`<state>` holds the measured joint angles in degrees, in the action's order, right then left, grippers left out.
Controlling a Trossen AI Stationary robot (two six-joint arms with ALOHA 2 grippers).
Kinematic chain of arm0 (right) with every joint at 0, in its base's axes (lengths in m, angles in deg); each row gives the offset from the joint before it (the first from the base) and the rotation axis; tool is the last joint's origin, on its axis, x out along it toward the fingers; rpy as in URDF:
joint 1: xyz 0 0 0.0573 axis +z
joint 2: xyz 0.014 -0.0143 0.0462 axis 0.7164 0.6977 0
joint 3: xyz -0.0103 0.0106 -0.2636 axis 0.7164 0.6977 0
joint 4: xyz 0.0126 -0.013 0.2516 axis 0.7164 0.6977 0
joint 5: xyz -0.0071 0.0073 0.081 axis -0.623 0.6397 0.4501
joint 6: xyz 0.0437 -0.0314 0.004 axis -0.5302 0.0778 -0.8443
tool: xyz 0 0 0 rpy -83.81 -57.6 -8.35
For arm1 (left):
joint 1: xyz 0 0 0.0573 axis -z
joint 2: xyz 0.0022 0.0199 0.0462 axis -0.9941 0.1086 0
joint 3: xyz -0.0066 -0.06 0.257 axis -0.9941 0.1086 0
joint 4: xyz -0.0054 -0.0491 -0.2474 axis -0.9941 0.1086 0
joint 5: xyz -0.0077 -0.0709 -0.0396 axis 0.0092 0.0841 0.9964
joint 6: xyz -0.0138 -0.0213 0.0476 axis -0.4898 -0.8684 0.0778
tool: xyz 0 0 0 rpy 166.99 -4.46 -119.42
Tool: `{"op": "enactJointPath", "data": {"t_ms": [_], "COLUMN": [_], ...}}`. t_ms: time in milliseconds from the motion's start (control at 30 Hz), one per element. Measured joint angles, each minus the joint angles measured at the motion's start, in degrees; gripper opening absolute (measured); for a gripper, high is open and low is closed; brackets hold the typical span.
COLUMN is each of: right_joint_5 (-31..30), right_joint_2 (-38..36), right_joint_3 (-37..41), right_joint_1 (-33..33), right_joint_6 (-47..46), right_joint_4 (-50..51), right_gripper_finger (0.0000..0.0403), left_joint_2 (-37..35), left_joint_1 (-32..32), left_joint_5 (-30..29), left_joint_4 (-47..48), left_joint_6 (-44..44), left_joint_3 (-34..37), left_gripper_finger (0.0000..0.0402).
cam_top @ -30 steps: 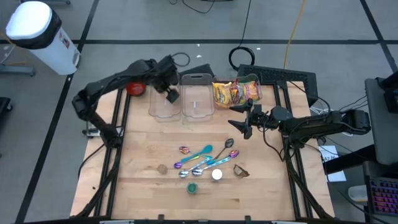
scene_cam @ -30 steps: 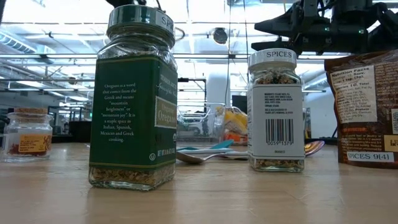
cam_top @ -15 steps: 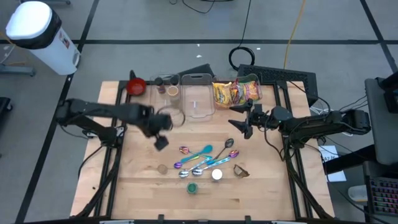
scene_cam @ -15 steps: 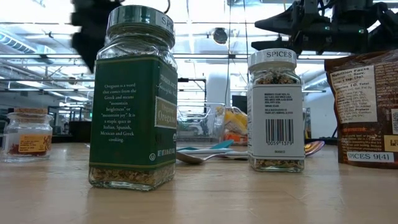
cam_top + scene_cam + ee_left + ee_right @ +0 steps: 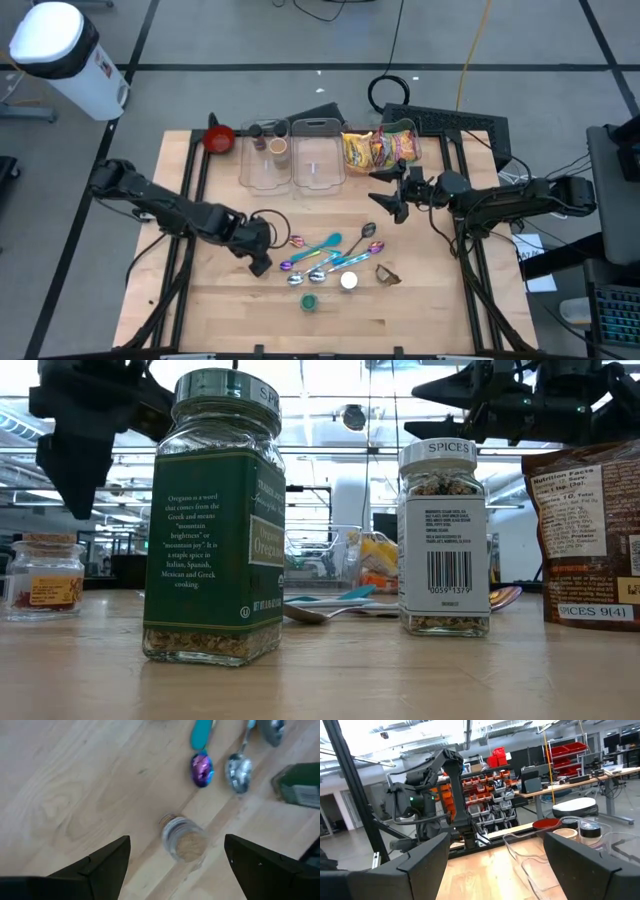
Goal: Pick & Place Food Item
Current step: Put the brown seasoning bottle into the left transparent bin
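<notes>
My left end effector (image 5: 259, 262) hangs wide open and empty just above a small spice jar (image 5: 184, 838) standing near the desk's (image 5: 230, 310) middle. My right end effector (image 5: 385, 195), also open and empty, waits near the right edge.

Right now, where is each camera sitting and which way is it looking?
High view: above, facing straight down; shows table, both arms.
Low view: at tabletop height, facing the room; oregano jar close.
Left wrist view: facing down past the open left gripper at a small jar.
Right wrist view: level across the table past the open right gripper.
Shared: high and left wrist both show the purple spoon.
</notes>
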<state>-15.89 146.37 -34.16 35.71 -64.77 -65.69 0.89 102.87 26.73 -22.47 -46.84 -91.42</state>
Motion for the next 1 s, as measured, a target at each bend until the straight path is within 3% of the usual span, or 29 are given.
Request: {"op": "enactJointPath", "data": {"t_ms": [300, 567, 1000], "right_joint_5": [0.19, 0.19, 0.19], "right_joint_2": [0.00, 0.00, 0.00], "right_joint_3": [-0.02, -0.02, -0.02], "right_joint_1": [0.02, 0.02, 0.02], "right_joint_6": [-0.19, -0.10, -0.09], "right_joint_4": [-0.40, -0.46, -0.76], "right_gripper_finger": [0.0318, 0.0318, 0.0318], "left_joint_2": [1.32, 6.12, 10.94], "left_joint_1": [4.12, 5.48, 5.48], "left_joint_5": [-4.30, -0.42, 1.39], "left_joint_4": [-1.21, -6.20, -6.95], "left_joint_6": [-6.58, -6.36, -5.71], "left_joint_3": [0.35, 0.35, 0.35], "left_gripper_finger": [0.0310, 0.0316, 0.0282]}}
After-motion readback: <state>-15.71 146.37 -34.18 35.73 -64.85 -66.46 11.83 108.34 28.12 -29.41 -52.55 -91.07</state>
